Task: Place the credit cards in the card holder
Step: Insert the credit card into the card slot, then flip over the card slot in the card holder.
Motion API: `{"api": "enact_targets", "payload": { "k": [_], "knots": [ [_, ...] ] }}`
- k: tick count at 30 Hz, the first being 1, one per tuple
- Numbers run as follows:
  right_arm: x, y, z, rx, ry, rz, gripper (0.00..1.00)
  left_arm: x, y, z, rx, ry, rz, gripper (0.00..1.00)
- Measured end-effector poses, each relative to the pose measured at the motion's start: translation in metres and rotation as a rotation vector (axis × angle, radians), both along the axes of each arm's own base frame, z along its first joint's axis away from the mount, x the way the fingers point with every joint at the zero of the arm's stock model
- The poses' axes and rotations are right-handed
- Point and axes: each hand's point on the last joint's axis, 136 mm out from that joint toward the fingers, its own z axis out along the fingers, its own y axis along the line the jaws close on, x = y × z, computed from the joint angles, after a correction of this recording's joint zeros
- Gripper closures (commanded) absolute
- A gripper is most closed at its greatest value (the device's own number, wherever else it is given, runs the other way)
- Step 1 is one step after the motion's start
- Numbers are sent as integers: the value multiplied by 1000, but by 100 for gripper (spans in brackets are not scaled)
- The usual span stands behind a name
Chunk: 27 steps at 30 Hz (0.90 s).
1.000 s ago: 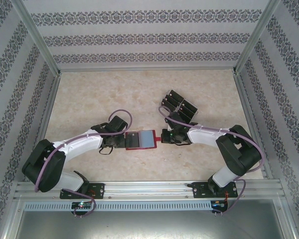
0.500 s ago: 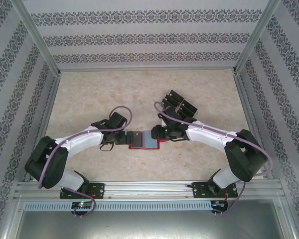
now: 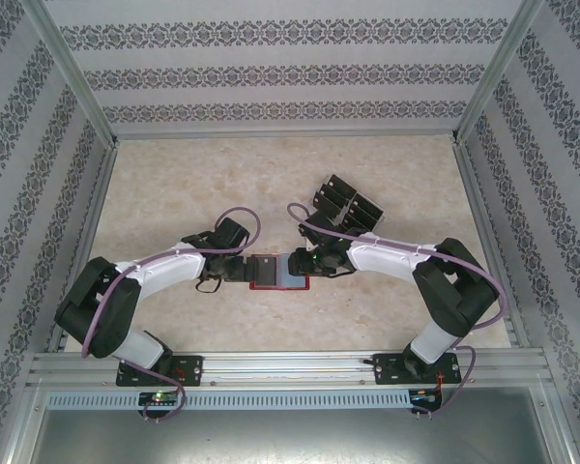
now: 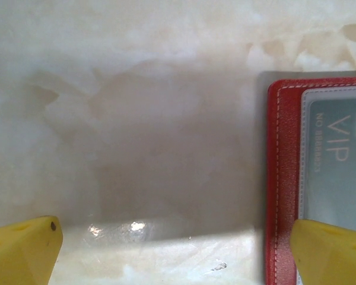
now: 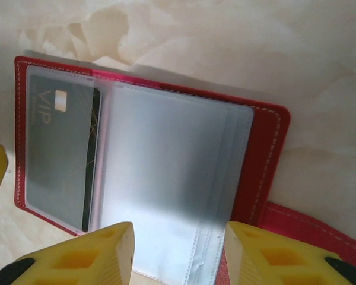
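Note:
The card holder (image 3: 288,282) lies open on the table between my two grippers, dark red with pale frosted pockets (image 5: 166,172). One dark credit card (image 5: 58,148) with "VIP" lettering sits inside its left pocket and shows again in the left wrist view (image 4: 338,172). More black credit cards (image 3: 348,205) stand at the back right. My left gripper (image 3: 240,269) (image 4: 178,255) is open wide at the holder's left edge, one fingertip (image 4: 332,252) over the red border (image 4: 282,178). My right gripper (image 3: 304,263) (image 5: 178,255) is open above the right-hand pockets, holding nothing.
The holder's red snap tab (image 5: 320,231) sticks out to the right under my right finger. A clear tiered rack (image 3: 353,215) carries the black cards just behind my right arm. Metal frame rails (image 3: 290,362) and patterned walls bound the marble table.
My right gripper has moved left from the snap tab onto the holder's right half, and its jaws have opened. The left gripper has barely shifted.

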Motion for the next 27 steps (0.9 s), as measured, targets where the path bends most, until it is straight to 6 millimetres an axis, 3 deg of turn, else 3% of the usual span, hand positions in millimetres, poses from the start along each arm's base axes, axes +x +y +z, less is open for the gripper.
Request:
{"api": "enact_targets", "payload": {
  "k": [27],
  "knots": [
    [-2, 12, -11, -5, 18, 12, 58, -1, 1, -5, 14, 11, -10, 1]
  ]
}}
